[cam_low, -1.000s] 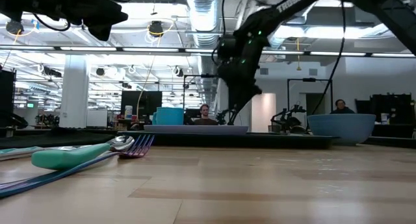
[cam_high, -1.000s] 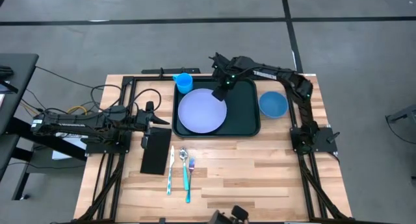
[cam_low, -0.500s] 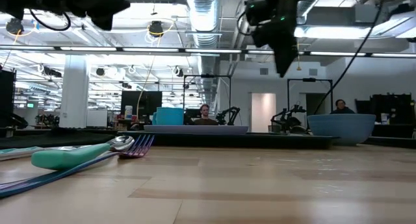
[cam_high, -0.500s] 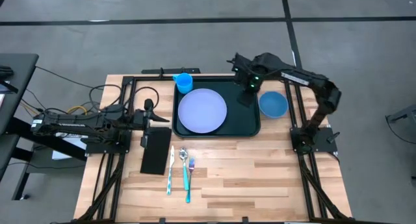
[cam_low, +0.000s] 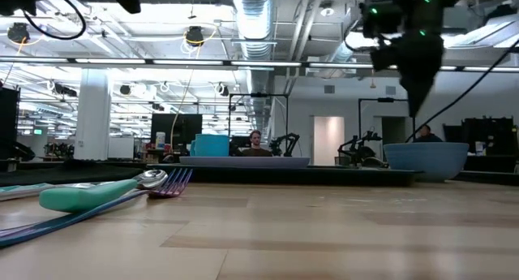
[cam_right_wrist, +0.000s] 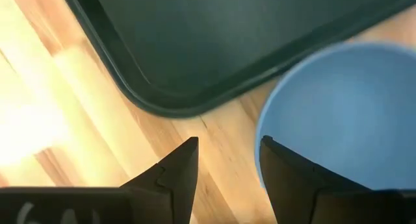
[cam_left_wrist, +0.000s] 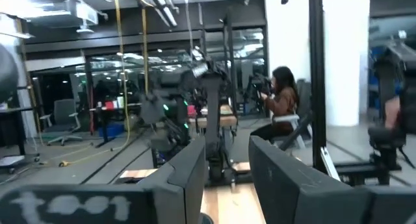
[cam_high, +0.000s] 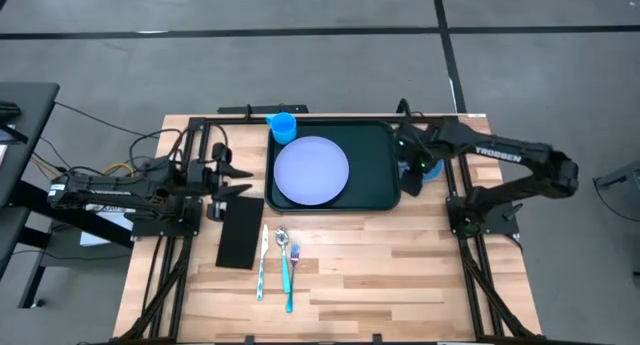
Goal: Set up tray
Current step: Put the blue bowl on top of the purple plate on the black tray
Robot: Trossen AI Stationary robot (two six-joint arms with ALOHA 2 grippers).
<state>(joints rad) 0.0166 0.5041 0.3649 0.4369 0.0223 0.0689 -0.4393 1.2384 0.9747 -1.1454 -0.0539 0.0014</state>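
Note:
The dark green tray (cam_high: 375, 165) lies at the table's far middle with a pale blue plate (cam_high: 311, 170) on its left half. A blue cup (cam_high: 284, 126) stands at the tray's far left corner. A blue bowl (cam_high: 433, 167) rests on the table just right of the tray. My right gripper (cam_high: 410, 175) is open and points down above the bowl's left rim (cam_right_wrist: 273, 120), beside the tray's corner (cam_right_wrist: 162, 104); it stands high over the bowl in the low view (cam_low: 418, 85). My left gripper (cam_high: 235, 177) is open and empty, left of the tray.
A flat black napkin (cam_high: 240, 230) lies near the left gripper. A knife (cam_high: 262, 260), a spoon (cam_high: 282, 243) and a teal-handled fork (cam_high: 290, 275) lie side by side in front of the tray. Bare wood shows at the near right.
My right gripper has risen from the plate's right edge and gone toward the table's right edge, ending above the bowl's left rim. The plate has stayed on the tray. My left gripper has risen a little.

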